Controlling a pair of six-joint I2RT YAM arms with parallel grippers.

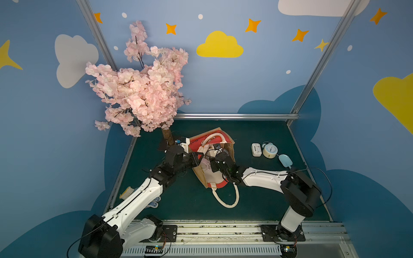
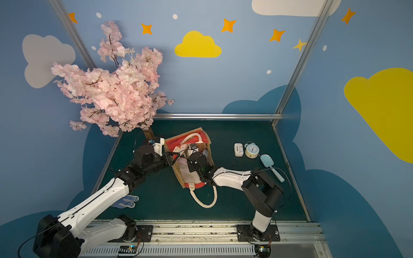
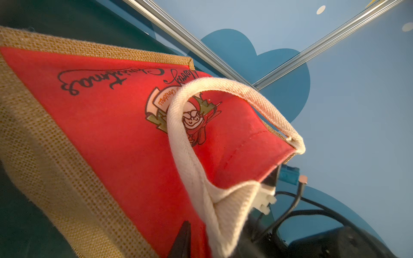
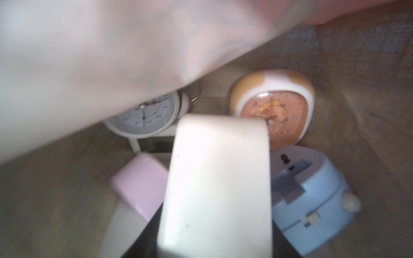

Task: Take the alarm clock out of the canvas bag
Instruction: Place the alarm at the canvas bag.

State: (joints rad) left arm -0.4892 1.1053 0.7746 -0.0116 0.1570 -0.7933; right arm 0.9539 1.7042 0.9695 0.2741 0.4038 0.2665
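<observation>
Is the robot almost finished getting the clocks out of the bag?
Not yet. Done: a pale twin-bell alarm clock and a white digital clock sit outside the canvas bag. In hand: the left tool pinches the bag's rim; the right tool is inside, a white block right before it, grip unclear. Left: a white bell clock, an orange cartoon clock and a blue clock lie in the bag.

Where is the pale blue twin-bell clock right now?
In both top views the twin-bell clock stands on the table, out of the canvas bag and to its right, between a white rectangular device and a blue scoop.
</observation>
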